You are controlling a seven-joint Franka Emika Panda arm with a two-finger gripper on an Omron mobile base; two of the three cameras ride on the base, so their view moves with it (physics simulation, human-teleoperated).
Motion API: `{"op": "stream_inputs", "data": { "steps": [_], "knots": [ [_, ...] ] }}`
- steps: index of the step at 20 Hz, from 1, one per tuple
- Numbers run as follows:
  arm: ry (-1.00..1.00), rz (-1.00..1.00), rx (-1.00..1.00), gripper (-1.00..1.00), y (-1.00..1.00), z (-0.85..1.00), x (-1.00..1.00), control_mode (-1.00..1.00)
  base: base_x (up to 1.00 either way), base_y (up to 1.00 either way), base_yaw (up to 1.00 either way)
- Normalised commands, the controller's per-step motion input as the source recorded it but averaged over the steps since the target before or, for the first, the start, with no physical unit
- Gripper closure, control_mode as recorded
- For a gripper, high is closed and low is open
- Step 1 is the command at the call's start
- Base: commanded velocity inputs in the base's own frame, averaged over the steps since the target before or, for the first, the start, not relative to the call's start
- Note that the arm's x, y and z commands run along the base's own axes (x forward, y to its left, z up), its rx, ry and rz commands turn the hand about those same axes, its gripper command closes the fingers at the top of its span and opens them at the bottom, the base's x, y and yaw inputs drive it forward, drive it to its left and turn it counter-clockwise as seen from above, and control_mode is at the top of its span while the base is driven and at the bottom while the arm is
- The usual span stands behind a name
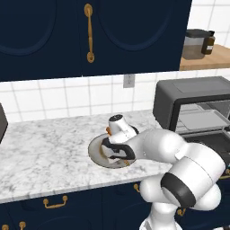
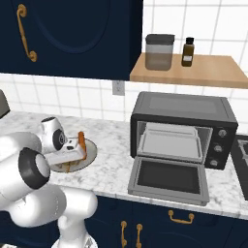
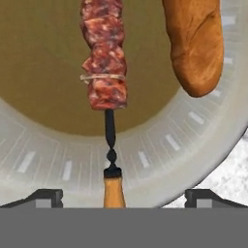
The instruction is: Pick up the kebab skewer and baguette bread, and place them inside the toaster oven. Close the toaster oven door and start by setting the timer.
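Note:
The kebab skewer [image 3: 104, 63], with red meat chunks, a dark metal shaft and a wooden handle, lies on a round plate [image 3: 58, 164]. The brown baguette [image 3: 193, 43] lies beside it on the same plate. My gripper [image 3: 124, 196] hovers low over the plate's rim, open, its fingertips [image 3: 46, 196] wide apart on either side of the skewer's handle without touching it. From the base, the plate [image 2: 92, 151] and baguette [image 2: 82, 140] sit left of the toaster oven [image 2: 184, 109]. The toaster oven door [image 2: 167, 179] is folded down, open, with a tray inside.
A wooden shelf [image 2: 203, 72] above the oven carries a jar [image 2: 159, 51] and a dark bottle [image 2: 188, 52]. A dark appliance [image 1: 2, 121] stands at the counter's far left. Marble counter [image 1: 45, 148] spreads left of the plate.

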Motion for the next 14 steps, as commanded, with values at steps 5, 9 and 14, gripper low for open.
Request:
{"op": "stream_inputs", "data": {
  "steps": [5, 9, 14],
  "knots": [
    [0.0, 0.0, 0.01, -1.0, 0.12, -0.27, 0.0, -1.0, 0.0, 0.0, 0.0],
    [0.0, 0.0, 0.0, -1.0, -0.04, -0.16, 0.0, -1.0, 0.0, 0.0, 0.0],
    [0.0, 0.0, 0.0, -1.0, -0.2, -0.08, -0.14, -1.0, 0.0, 0.0, 0.0]
  ]
}}
